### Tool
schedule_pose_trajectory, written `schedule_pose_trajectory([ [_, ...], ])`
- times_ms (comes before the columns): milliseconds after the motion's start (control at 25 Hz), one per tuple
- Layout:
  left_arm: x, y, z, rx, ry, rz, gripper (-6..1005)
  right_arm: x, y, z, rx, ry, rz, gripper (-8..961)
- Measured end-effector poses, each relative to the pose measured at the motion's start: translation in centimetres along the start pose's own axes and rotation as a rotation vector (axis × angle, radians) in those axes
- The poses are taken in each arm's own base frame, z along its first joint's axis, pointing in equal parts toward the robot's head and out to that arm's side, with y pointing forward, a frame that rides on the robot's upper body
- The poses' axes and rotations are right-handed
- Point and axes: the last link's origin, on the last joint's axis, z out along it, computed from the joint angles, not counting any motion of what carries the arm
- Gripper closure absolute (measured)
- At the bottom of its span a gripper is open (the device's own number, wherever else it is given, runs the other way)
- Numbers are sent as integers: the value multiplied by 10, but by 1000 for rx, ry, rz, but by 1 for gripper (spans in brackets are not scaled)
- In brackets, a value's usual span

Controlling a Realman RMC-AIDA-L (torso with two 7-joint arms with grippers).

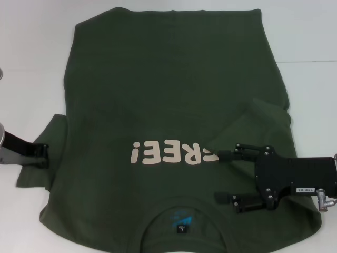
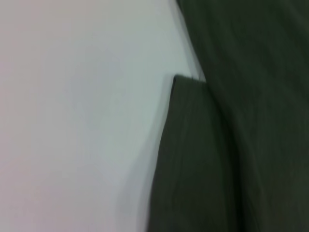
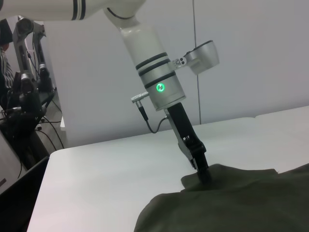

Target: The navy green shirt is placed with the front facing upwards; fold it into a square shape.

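The navy green shirt (image 1: 158, 89) lies flat, front up, on the white table (image 1: 31, 52). Its collar (image 1: 181, 203) is nearest me and the cream "FREE!" letters (image 1: 174, 153) read upside down. The sleeve on my right (image 1: 263, 116) is folded inward over the body. My right gripper (image 1: 221, 176) is open just over the chest beside the letters, with nothing held. My left gripper (image 1: 45, 155) is at the outer edge of the left sleeve (image 1: 39, 168). In the right wrist view the left gripper (image 3: 202, 169) stands tip-down, pinched on that sleeve's corner (image 3: 193, 181). The left wrist view shows only shirt cloth (image 2: 193, 159) and table (image 2: 72, 121).
White tabletop (image 3: 120, 164) surrounds the shirt on the left and far sides. Beyond the table's edge in the right wrist view stand dark equipment and cables (image 3: 24, 111) in front of a pale wall (image 3: 251, 48).
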Motion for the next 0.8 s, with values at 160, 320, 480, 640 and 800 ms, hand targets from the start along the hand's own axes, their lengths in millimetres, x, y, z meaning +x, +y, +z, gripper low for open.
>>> schedule_pose_trajectory([
  [160, 2, -3, -5, 24, 30, 9, 928, 0, 0, 0, 0, -1, 1, 11],
  [320, 4, -8, -8, 38, 46, 6, 936, 0, 0, 0, 0, -2, 3, 11],
  [480, 4, -9, -9, 39, 46, 7, 935, 0, 0, -1, 2, -2, 3, 11],
  [640, 1, -12, -13, 16, 23, -26, 932, 0, -1, -1, 5, 0, 1, 11],
  [800, -3, -18, -20, -10, 5, -75, 920, -2, -2, 0, 3, 0, -4, 11],
])
